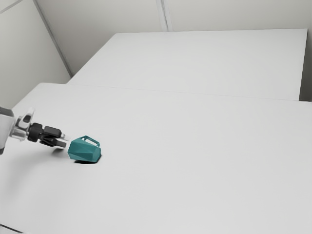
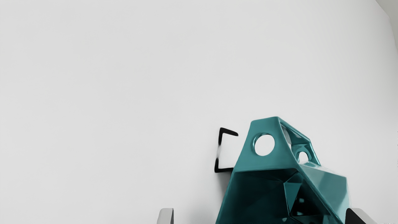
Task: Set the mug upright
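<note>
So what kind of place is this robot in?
It looks like a plain test room for robots, maybe a lab. You can see a robot hand by a teal mug, a big white table and bare, pale walls.

At the exterior view's left, the arm (image 1: 5,127) begins as a pale, whitish shell with a darker grey patch along its upper part. To the right of that comes a silvery wrist section (image 1: 19,131), rounded and shiny, with a light lug (image 1: 28,117) that bears a dark oval spot (a bit like an eye, really). Farther right sits a stubby black collar (image 1: 35,132), then the gripper (image 1: 65,141), matte black and built of blocky, angular pieces. In the wrist view, its fingertips (image 2: 164,217) look light grey, with bevelled corners and narrow dark inner sides.
</note>
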You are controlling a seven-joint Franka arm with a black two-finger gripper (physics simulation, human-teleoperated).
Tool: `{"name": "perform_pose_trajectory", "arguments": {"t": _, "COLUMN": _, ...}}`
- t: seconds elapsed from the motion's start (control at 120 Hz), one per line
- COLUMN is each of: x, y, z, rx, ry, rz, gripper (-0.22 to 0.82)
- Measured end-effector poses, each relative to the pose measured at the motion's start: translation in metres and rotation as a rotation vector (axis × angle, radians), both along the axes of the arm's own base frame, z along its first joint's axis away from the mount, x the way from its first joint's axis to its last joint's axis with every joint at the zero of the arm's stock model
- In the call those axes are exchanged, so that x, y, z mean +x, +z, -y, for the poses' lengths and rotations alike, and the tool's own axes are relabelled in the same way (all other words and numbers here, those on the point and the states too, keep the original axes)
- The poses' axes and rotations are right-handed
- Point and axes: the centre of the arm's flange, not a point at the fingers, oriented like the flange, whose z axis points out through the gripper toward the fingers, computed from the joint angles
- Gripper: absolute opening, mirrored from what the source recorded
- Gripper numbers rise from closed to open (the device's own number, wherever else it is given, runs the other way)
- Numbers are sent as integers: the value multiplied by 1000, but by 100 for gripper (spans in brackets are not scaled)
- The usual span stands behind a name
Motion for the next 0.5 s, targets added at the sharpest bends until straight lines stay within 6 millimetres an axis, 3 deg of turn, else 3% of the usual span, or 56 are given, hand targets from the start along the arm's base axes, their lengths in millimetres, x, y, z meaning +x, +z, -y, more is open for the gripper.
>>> {"name": "perform_pose_trajectory", "arguments": {"t": 0.5, "x": 18, "y": -3, "z": 41, "rx": -132, "ry": 52, "rz": -135, "gripper": 60}}
